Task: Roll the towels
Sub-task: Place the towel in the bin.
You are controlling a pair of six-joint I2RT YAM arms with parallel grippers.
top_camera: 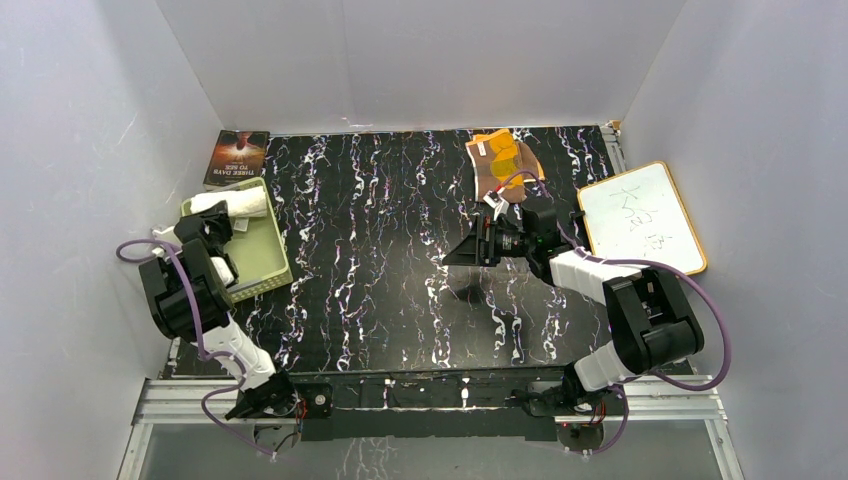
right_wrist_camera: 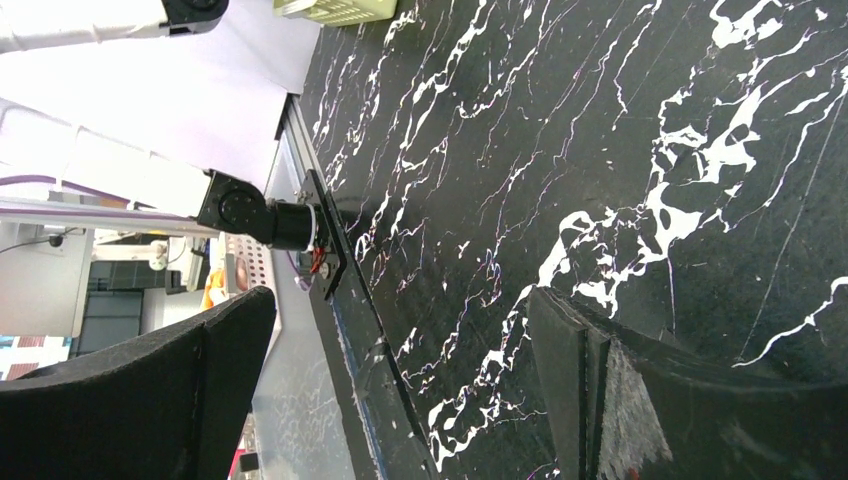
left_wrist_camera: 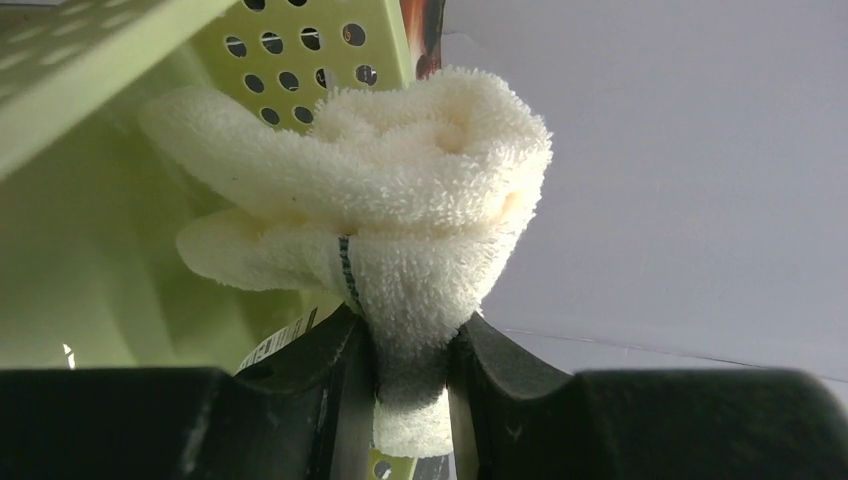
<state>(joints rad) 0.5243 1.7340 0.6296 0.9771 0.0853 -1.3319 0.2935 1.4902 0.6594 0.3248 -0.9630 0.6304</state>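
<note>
**Cream towel gripped, brown towel lying loose**

The left gripper pinches narrowly on the rolled cream towel, at nine o'clock over the green basket. The right gripper gapes wide and empty above the marbled table near centre. Farther back, at one o'clock, the brown towel lies crumpled on the table

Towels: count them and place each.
2. The cream-white towel is pinched by the left gripper at the green perforated basket; the brown-and-orange patterned towel lies far back on the black marbled table. Basket may hide more.
</note>
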